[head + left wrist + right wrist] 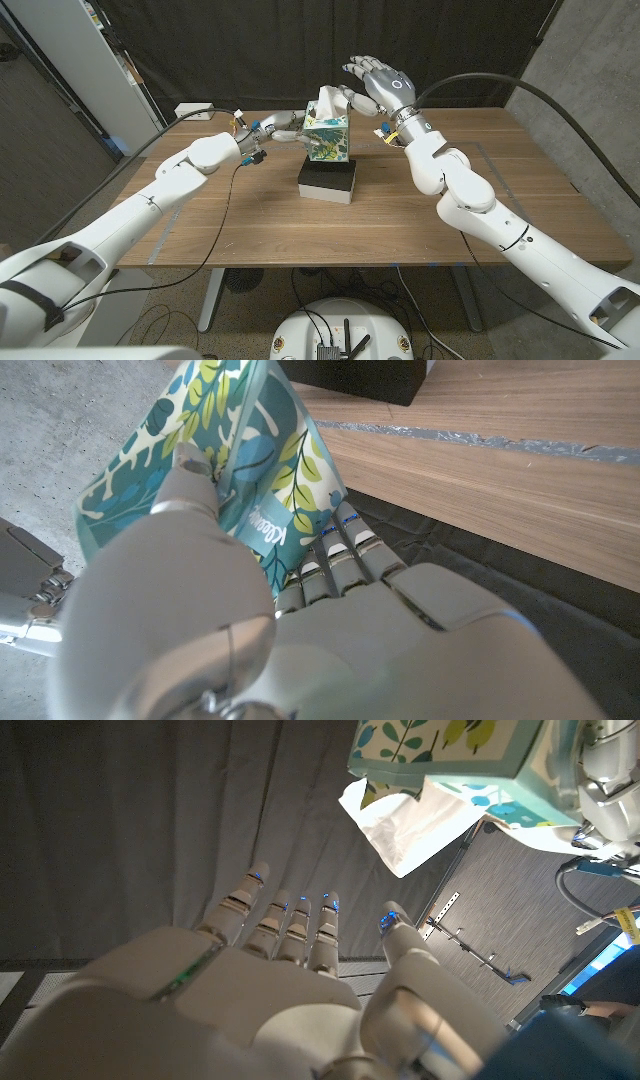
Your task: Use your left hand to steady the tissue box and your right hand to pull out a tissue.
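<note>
The left hand holds the side of the tissue box; the right hand, fingers spread, hovers beside the tissue sticking out of the box top

Even overhead light, head view sharp, wrist views soft up close

Bright and even on the wooden table in head view — soft short shadows under the arms and beside the black block, no hard glare. Dark curtain behind, nearly black, little detail. Slight bending of straight lines toward the corners. Left wrist view: left hand blurred, very near the lens, pale and a bit washed out; tissue box print fairly crisp. Right wrist view: dimmer, grey backdrop, right hand soft-focus — tissue bright white, near clipping.
</note>
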Motion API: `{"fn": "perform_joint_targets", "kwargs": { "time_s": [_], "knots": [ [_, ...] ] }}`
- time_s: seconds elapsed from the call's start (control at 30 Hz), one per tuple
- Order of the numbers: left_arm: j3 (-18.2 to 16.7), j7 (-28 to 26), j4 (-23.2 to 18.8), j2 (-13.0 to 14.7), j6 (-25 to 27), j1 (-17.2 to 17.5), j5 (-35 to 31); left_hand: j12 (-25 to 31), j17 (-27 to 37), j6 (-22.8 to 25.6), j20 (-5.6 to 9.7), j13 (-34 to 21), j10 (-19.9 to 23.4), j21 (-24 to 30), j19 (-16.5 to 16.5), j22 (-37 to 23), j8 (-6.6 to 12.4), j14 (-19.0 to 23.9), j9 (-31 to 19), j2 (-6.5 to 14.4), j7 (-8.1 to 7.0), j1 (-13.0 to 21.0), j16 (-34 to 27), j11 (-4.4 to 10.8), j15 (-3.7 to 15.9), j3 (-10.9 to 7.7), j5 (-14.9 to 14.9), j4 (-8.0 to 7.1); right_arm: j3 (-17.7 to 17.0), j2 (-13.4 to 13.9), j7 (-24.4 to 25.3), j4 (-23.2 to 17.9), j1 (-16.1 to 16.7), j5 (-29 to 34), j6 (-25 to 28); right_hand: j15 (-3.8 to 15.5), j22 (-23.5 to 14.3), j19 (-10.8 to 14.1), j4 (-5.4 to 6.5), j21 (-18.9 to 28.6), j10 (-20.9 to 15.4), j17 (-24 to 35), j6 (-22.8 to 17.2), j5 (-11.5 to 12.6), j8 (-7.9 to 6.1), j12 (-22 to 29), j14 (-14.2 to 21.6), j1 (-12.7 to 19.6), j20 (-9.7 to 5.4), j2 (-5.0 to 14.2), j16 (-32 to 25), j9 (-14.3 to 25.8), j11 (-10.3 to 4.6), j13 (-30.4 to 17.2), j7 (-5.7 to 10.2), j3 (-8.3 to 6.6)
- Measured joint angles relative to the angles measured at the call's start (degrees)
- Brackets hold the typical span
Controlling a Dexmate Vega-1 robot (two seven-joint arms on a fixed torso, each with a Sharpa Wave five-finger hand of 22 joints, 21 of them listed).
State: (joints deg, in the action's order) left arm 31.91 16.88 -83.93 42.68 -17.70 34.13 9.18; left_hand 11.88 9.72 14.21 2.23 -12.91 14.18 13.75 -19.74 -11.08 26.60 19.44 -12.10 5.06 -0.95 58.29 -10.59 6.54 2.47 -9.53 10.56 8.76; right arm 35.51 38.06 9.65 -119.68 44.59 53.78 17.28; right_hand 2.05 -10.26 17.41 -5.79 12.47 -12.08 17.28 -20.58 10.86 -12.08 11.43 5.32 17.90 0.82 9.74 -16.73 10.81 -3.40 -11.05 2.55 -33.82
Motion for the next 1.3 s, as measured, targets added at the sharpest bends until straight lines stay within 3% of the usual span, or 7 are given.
{"fn": "perform_joint_targets", "kwargs": {
  "time_s": [0.93,1.3],
  "knots": [
    [0.1,0.0,-0.2,0.1,0.3,0.0,0.1,0.0,0.0,0.1,0.0,0.0,0.0,0.0,0.0,0.0,-0.39,0.0,0.0,0.2,-0.09,-0.2,0.0,-0.01,0.0,-0.23,-0.1,0.26,2.1,0.0,-7.3,1.2,-4.7,-2.4,-2.3,0.14,0.0,-0.9,-0.95,-0.4,0.7,0.2,-1.5,0.4,-0.12,0.0,-1.4,2.0,-1.36,1.13,0.2,0.3,-0.71,0.0,0.67,-0.95],
    [0.1,-0.2,-0.6,0.2,0.7,0.3,0.1,0.0,0.0,0.1,0.11,0.0,0.0,0.0,0.1,0.0,-0.4,0.0,0.0,0.3,-0.09,-0.3,0.0,-0.01,0.0,-0.22,-0.2,0.27,2.6,0.1,-9.3,1.4,-5.7,-3.0,-3.1,0.21,-0.3,-1.1,-0.69,-0.4,1.1,0.4,-2.7,0.4,-0.45,0.0,-1.4,3.4,-1.63,1.06,0.2,0.5,-1.54,-0.3,1.23,-1.68]
  ]
}}
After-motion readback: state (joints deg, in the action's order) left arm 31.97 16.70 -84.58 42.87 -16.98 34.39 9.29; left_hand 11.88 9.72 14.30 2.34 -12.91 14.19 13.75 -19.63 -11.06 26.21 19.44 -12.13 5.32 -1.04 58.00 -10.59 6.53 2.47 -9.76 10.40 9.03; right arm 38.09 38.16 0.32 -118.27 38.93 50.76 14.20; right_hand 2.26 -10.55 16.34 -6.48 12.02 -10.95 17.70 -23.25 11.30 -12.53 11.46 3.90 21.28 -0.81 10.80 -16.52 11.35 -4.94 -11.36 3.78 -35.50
